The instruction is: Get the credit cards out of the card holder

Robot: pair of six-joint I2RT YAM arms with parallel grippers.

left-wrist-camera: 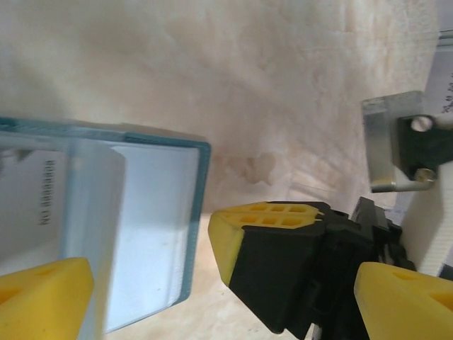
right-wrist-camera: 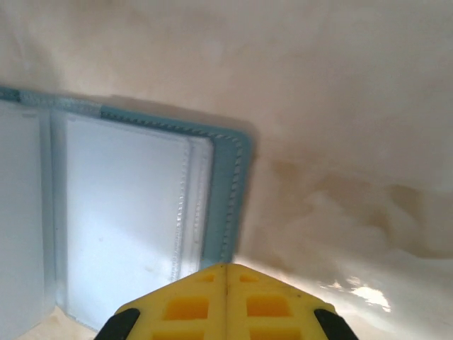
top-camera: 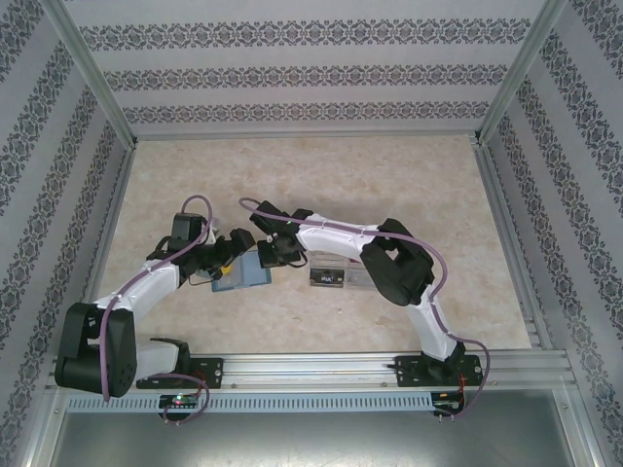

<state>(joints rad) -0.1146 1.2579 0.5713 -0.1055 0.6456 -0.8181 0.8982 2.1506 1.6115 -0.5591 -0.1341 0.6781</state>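
You have the card holder lying open on the table, left of centre in the top view; your left gripper is released, its yellow fingers spread to the bottom corners of the left wrist frame, one over the holder's pale inner face; a credit card with printed digits sits in a sleeve; your right gripper is clenched on nothing, just beside the holder's right edge.
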